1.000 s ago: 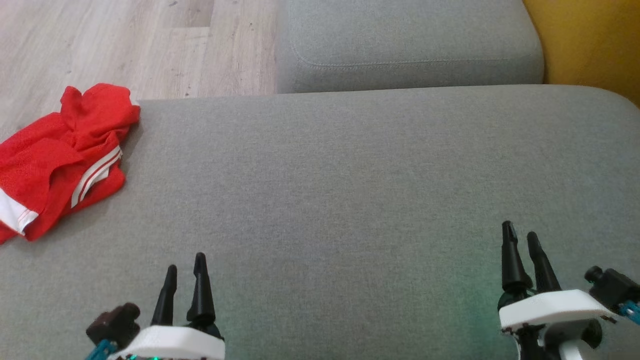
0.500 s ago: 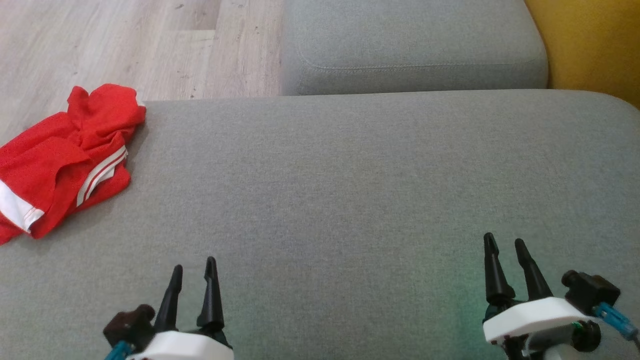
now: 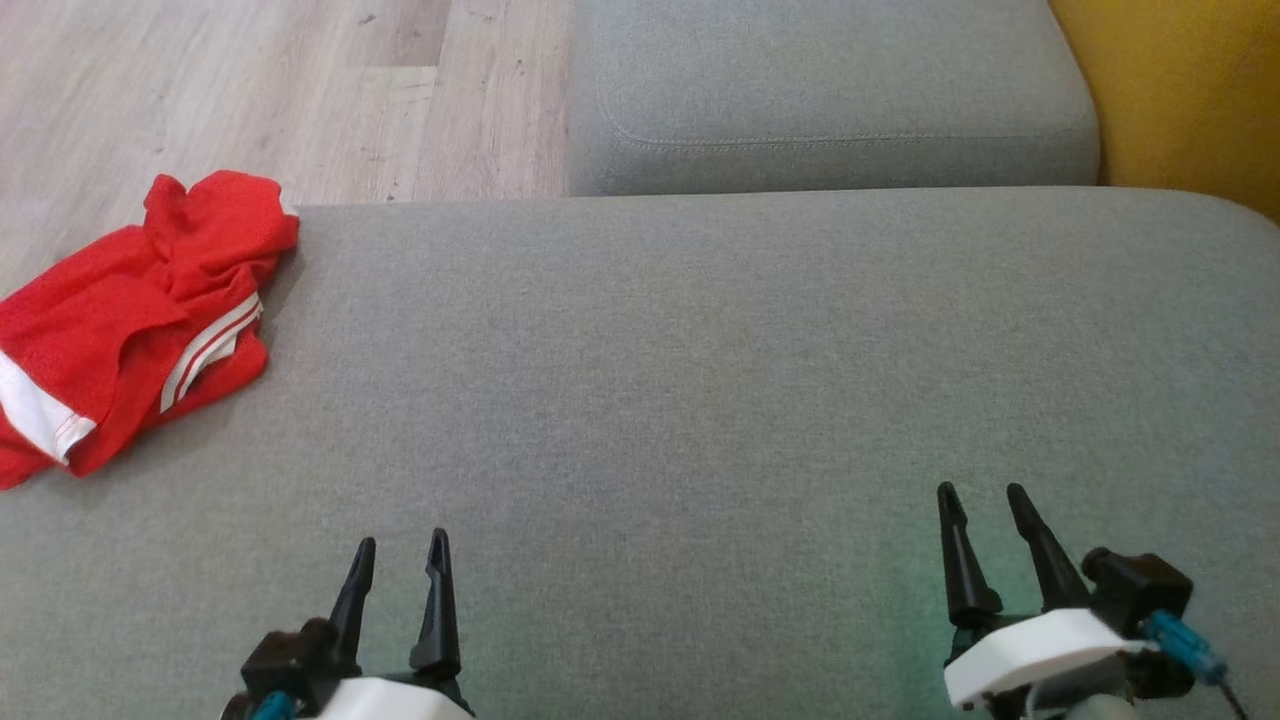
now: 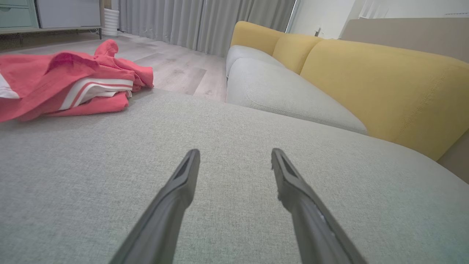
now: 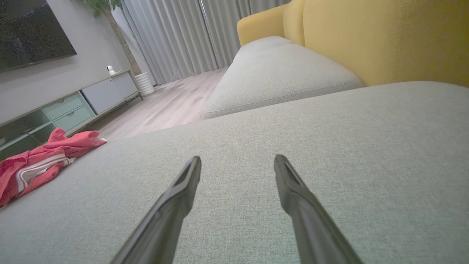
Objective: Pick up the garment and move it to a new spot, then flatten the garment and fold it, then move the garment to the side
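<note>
far left on the seat cushion (image 3: 700, 380), at its edge by the floor (image 3: 250, 90), the red garment (image 3: 130, 320) lies crumpled, so i judge step one (pick up) isn't begun: left gripper (image 3: 402, 545) and right gripper (image 3: 981, 495) both hover low over bare fabric w/ jaws apart, empty, well away from the cloth, prob. parked clear so i get a clean look before reaching. head cam gives the layout from above; left wrist cam adds the garment's stacked folds and white stripes side-on, right wrist cam the tv stand (image 5: 73, 99) and curtains (image 5: 176, 36) across the rm.
</note>
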